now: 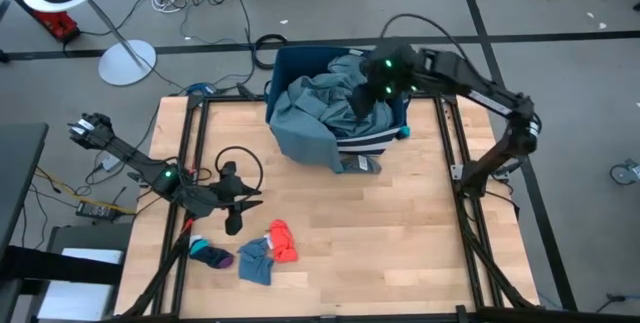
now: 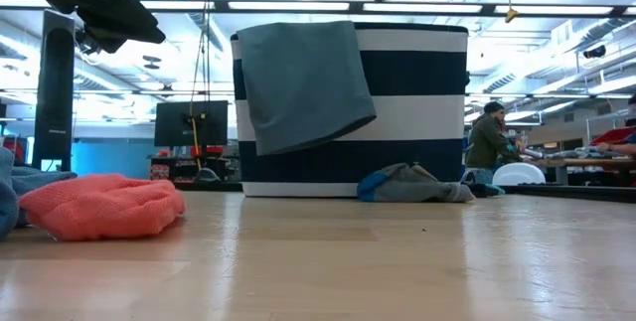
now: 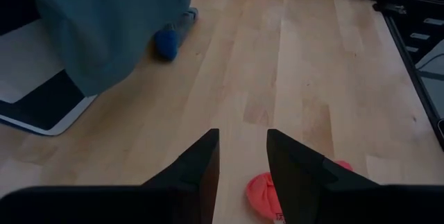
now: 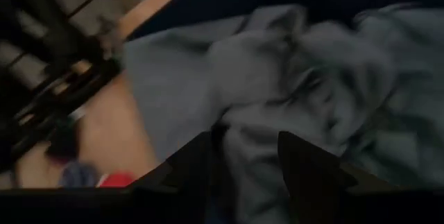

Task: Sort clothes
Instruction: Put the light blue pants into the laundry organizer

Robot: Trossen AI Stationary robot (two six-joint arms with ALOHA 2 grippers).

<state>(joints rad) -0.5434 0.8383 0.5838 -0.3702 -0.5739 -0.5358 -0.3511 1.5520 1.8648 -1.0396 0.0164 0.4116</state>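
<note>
A teal-grey garment (image 1: 315, 113) fills the navy striped bin (image 1: 395, 138) at the table's far edge, and one fold hangs over the bin's near wall (image 2: 303, 82). My right gripper (image 1: 362, 98) hovers open above the heap (image 4: 246, 137), touching nothing. A small grey-blue piece (image 1: 362, 165) lies on the table at the bin's foot. Near the table's front left lie a red piece (image 1: 283, 240), a blue piece (image 1: 256, 261) and a dark sock (image 1: 212, 256). My left gripper (image 1: 235, 203) stands open above the table just beyond them, with the red piece (image 3: 263, 189) under its fingers (image 3: 243, 137).
Black frame rails (image 1: 455, 163) run along the table's left and right sides. The table's middle and near right (image 1: 400, 253) show bare wood. A floor lamp (image 1: 125, 61) and cables lie beyond the far left corner. A person (image 2: 489, 137) sits in the room behind.
</note>
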